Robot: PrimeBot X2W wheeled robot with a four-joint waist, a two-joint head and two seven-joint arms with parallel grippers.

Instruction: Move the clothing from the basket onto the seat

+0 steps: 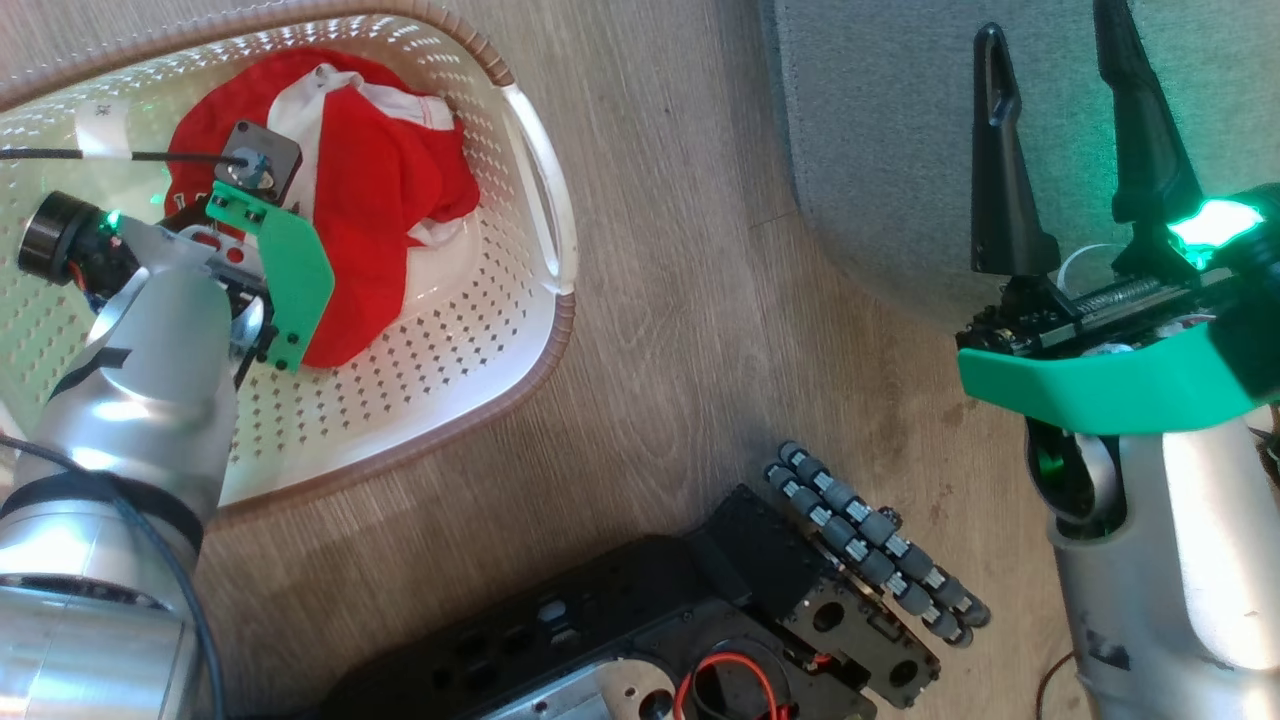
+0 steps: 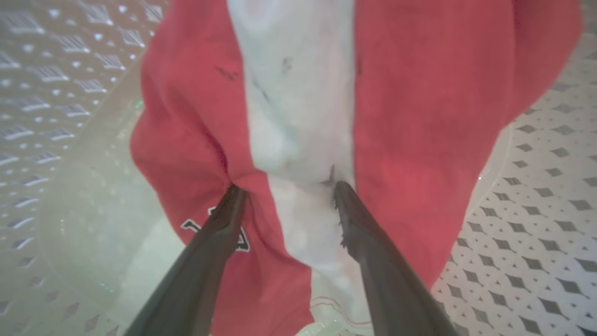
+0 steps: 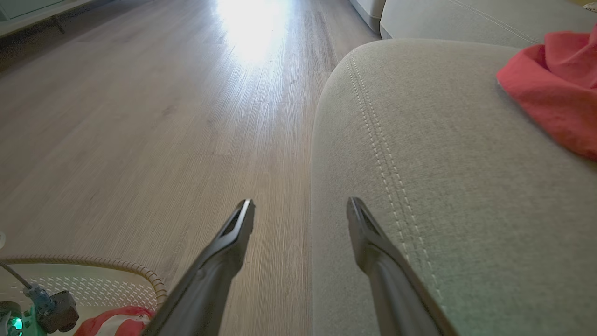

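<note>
A red and white garment of the clothing lies bunched in the cream basket at the upper left. My left arm's green wrist plate hangs over it and hides the fingers in the head view. In the left wrist view my left gripper is open, its tips pressed into the cloth on either side of a white panel. My right gripper stands open and empty above the corner of the grey-green seat. Another red garment lies on the seat.
Wood floor runs between basket and seat. My dark base with its roller wheel sits at the bottom middle. A second cushion lies behind the seat. The basket's rim shows at the right wrist view's lower left.
</note>
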